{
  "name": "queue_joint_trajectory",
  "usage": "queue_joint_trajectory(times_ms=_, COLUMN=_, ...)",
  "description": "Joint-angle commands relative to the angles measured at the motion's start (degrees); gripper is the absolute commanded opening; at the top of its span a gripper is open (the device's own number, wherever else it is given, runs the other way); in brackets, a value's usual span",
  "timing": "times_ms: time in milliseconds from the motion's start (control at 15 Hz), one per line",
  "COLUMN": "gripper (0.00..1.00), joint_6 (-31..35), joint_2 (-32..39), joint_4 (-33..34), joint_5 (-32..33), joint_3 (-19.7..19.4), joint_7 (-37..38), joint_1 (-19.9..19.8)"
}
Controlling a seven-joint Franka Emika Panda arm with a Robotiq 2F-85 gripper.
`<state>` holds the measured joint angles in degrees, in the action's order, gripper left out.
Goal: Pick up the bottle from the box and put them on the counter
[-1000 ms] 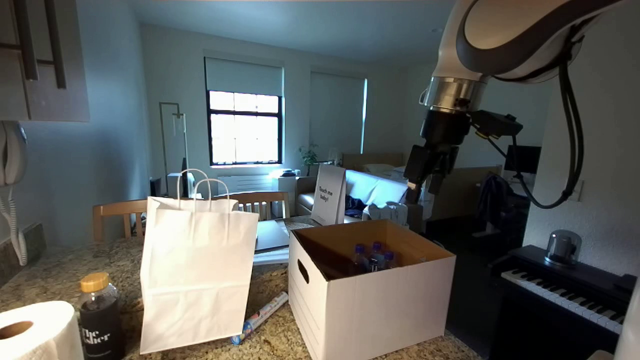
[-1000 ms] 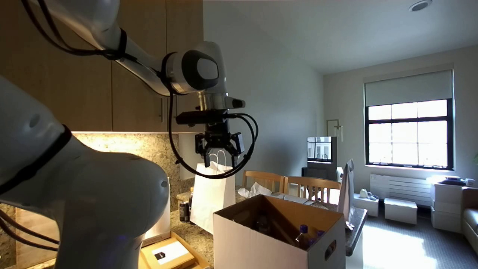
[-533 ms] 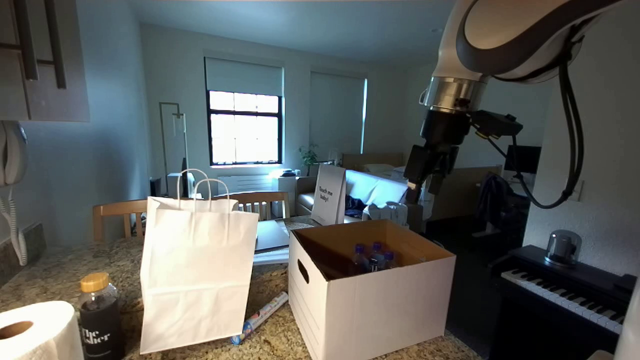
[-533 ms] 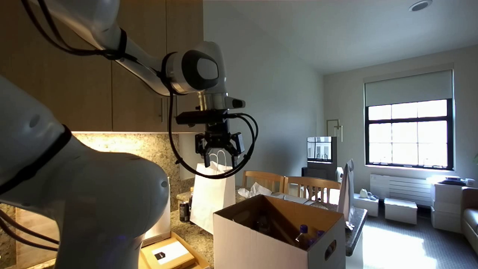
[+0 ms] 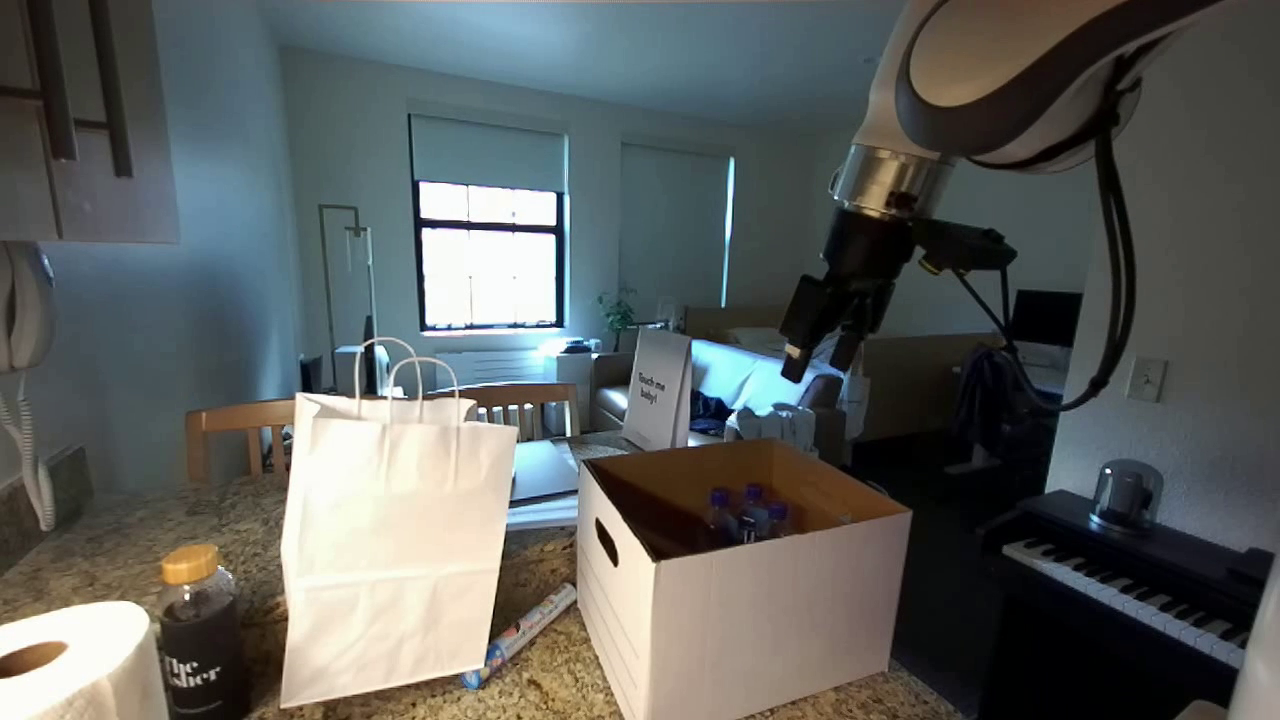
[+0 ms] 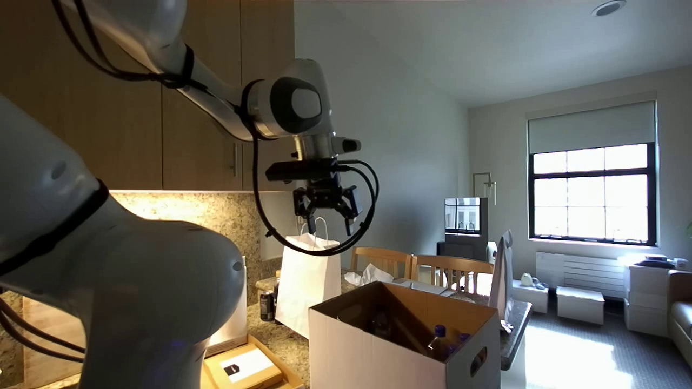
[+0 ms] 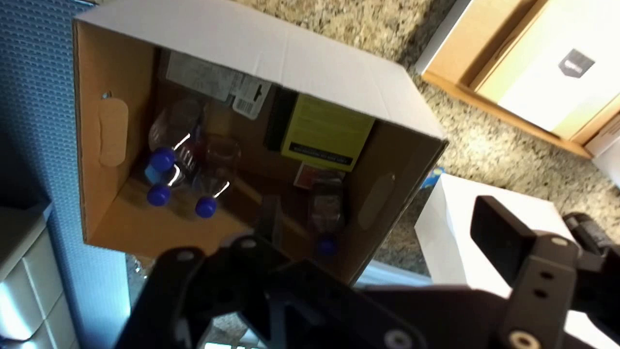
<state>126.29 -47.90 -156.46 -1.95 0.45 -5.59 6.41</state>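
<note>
In the cardboard carton (image 5: 775,620) by an edge of the tabletop (image 5: 555,660), three blue-capped bottles (image 7: 174,131) are clustered at one end, another bottle (image 7: 328,211) at the opposite; the claw (image 6: 331,225) above is spread apart.

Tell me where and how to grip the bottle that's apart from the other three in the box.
I'd grip the bottle just below its blue cap, coming down from above: it appears upright, cap uppermost, and the box walls it in while its top is open.
</note>
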Motion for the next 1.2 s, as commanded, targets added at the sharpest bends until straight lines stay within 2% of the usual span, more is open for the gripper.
queue_joint_trajectory(times_ms=0, gripper=1.0, joint_6=8.3, joint_2=11.7, joint_4=7.7, joint_5=-0.6, joint_3=-2.5, joint_7=1.5, joint_1=-3.2)
queue_joint_trajectory(times_ms=200, gripper=1.0, joint_6=11.8, joint_2=19.3, joint_4=14.7, joint_5=0.6, joint_3=-4.6, joint_7=2.6, joint_1=-7.1)
queue_joint_trajectory(times_ms=333, gripper=1.0, joint_6=8.7, joint_2=21.7, joint_4=19.1, joint_5=-1.1, joint_3=-6.9, joint_7=3.7, joint_1=-9.1)
queue_joint_trajectory(times_ms=400, gripper=1.0, joint_6=10.4, joint_2=18.5, joint_4=14.9, joint_5=-0.4, joint_3=-5.7, joint_7=1.5, joint_1=-7.9)
queue_joint_trajectory(times_ms=667, gripper=1.0, joint_6=10.0, joint_2=22.0, joint_4=18.8, joint_5=-0.6, joint_3=-7.3, joint_7=1.8, joint_1=-9.2)
queue_joint_trajectory(times_ms=733, gripper=1.0, joint_6=10.6, joint_2=23.5, joint_4=19.1, joint_5=-0.9, joint_3=-6.9, joint_7=2.5, joint_1=-9.0)
queue_joint_trajectory(times_ms=867, gripper=1.0, joint_6=7.7, joint_2=28.6, joint_4=22.3, joint_5=-2.8, joint_3=-7.6, joint_7=2.5, joint_1=-8.2)
queue_joint_trajectory(times_ms=1000, gripper=1.0, joint_6=10.5, joint_2=33.6, joint_4=22.7, joint_5=-2.3, joint_3=-7.4, joint_7=2.5, joint_1=-8.8)
queue_joint_trajectory(times_ms=1133, gripper=1.0, joint_6=15.0, joint_2=38.4, joint_4=22.7, joint_5=-5.5, joint_3=-8.2, joint_7=1.2, joint_1=-8.2)
